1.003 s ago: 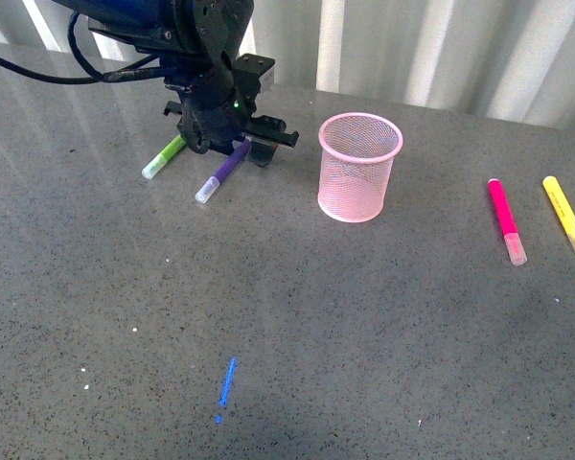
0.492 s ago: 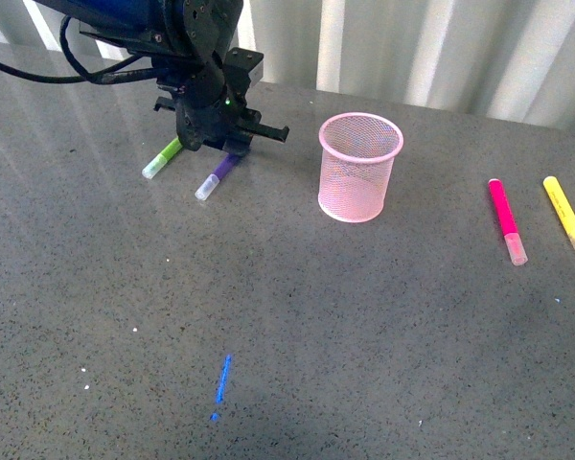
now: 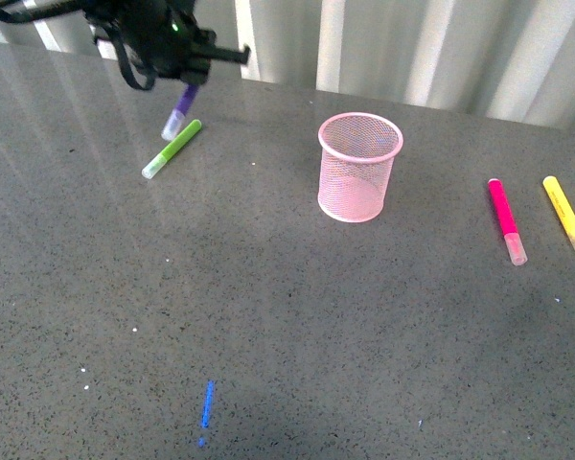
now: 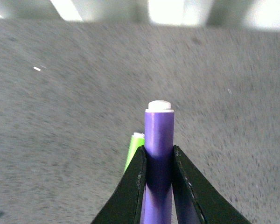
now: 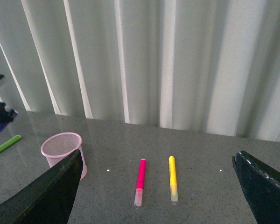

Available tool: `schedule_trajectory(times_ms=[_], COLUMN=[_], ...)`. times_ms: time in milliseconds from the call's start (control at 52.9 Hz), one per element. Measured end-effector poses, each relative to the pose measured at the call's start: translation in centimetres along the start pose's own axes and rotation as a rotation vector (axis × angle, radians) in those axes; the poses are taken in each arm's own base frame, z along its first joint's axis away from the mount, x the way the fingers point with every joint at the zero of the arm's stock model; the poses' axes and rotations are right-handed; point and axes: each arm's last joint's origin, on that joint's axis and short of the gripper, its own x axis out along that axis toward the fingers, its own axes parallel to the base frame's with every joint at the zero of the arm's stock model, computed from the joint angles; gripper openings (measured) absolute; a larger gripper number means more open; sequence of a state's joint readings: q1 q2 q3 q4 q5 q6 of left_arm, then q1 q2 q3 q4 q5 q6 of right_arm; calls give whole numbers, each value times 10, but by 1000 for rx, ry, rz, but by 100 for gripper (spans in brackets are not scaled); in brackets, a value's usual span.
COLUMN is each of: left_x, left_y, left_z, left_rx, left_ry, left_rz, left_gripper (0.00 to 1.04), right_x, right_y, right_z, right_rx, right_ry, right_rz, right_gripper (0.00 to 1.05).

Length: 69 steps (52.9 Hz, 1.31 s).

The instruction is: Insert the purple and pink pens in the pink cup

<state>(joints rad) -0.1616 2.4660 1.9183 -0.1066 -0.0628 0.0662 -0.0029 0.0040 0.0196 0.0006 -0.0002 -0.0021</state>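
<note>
My left gripper (image 3: 187, 72) is shut on the purple pen (image 3: 181, 109) and holds it lifted at the far left, clear cap hanging down. In the left wrist view the purple pen (image 4: 158, 154) stands clamped between the two black fingers (image 4: 133, 186). The pink cup (image 3: 359, 166) stands upright and empty mid-table, well to the right of that gripper. The pink pen (image 3: 504, 218) lies on the table at the right; it also shows in the right wrist view (image 5: 140, 179). My right gripper (image 5: 156, 184) is open, high above the table, out of the front view.
A lime green marker (image 3: 171, 149) lies just below the lifted purple pen. A yellow marker (image 3: 566, 216) lies right of the pink pen. A blue mark (image 3: 207, 404) is on the grey table near the front. White curtains hang behind the table.
My left gripper has risen and moved back-left with the purple pen, lifting it off the table. The green marker now lies uncovered. The cup and other pens have not moved.
</note>
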Motion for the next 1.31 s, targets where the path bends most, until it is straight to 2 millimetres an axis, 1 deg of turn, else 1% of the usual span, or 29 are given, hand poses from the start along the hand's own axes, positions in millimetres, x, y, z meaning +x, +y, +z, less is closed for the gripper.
schedule_trajectory(times_ms=[19, 113, 170, 208, 265, 359, 416, 549, 662, 832, 1040, 1154, 1230, 1305], left_x=[-10, -41, -58, -64, -71, -82, -86, -95, -105, -104, -87, -76, -66, -62], left_y=[6, 22, 24, 21, 14, -6, -15, -34, -57, -83, -114, -122, -124, -125], left_z=[7, 25, 29, 29, 26, 14, 11, 13, 21, 24, 9, -1, -12, -19], left_rx=[-31, -133, -192, -207, -208, -244, -261, -310, -379, -431, -463, -480, -505, -533], left_ry=[-46, -211, -324, -361, -389, -440, -476, -581, -682, -740, -735, -715, -694, -694], left_rz=[23, 74, 68, 54, 9, -142, -170, -224, -291, -350, -404, -414, -410, -410], left_gripper=[12, 12, 12, 12, 12, 12, 12, 12, 12, 12, 12, 12, 12, 12], right_x=[0, 0, 0, 0, 0, 0, 0, 0, 0, 0, 0, 0, 0, 0], right_y=[0, 0, 0, 0, 0, 0, 0, 0, 0, 0, 0, 0, 0, 0], right_z=[0, 0, 0, 0, 0, 0, 0, 0, 0, 0, 0, 0, 0, 0], right_rx=[0, 0, 0, 0, 0, 0, 0, 0, 0, 0, 0, 0, 0, 0], right_ry=[0, 0, 0, 0, 0, 0, 0, 0, 0, 0, 0, 0, 0, 0], right_rz=[0, 0, 0, 0, 0, 0, 0, 0, 0, 0, 0, 0, 0, 0], right_gripper=[98, 98, 98, 98, 98, 98, 98, 98, 98, 98, 98, 98, 98, 98])
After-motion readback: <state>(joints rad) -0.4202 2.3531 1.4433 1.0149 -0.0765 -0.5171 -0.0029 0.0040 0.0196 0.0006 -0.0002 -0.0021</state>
